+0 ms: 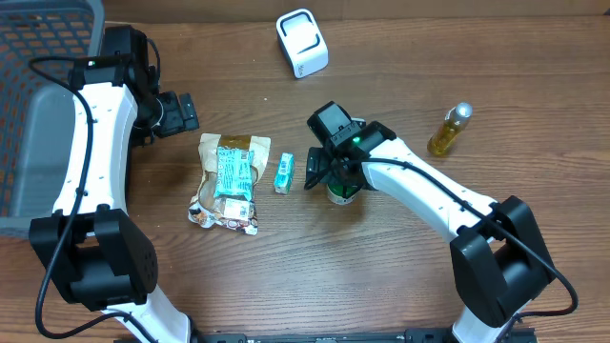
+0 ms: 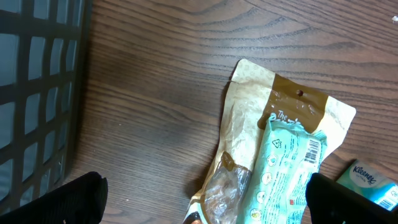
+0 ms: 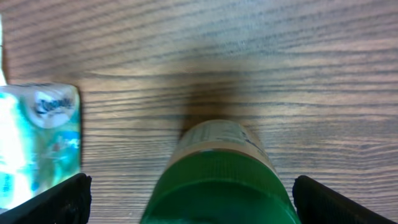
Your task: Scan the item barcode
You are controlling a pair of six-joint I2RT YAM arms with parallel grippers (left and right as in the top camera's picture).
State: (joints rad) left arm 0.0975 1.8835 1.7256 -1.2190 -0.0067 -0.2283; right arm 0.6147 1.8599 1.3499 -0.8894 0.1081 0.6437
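Currently I count one of each item: one white scanner (image 1: 302, 42) at the far edge, one yellow bottle (image 1: 448, 131) to the right, one brown pouch (image 1: 229, 186), one teal packet (image 1: 233, 171) lying on that pouch, one tissue pack (image 1: 284, 172) just beside them, and one green-capped bottle (image 1: 341, 193). One mesh basket (image 1: 38, 57) stands at the left. Two arms are in view.

The green-capped bottle stands upright near the table's middle, long axis vertical, cap facing up at the right wrist camera. I cannot tell where its barcode sits. The right gripper (image 1: 335, 171) is directly over it, released, fingers (image 3: 56, 199) spread wide on either side of the cap and apart from it.

The left gripper (image 1: 187, 111) is released as well, holding nothing, above bare wood between basket and pouch. From the left wrist, a printed barcode (image 2: 313, 149) shows on the teal packet.

Surface: dark wood-grain table (image 1: 400, 276), which fills every view.
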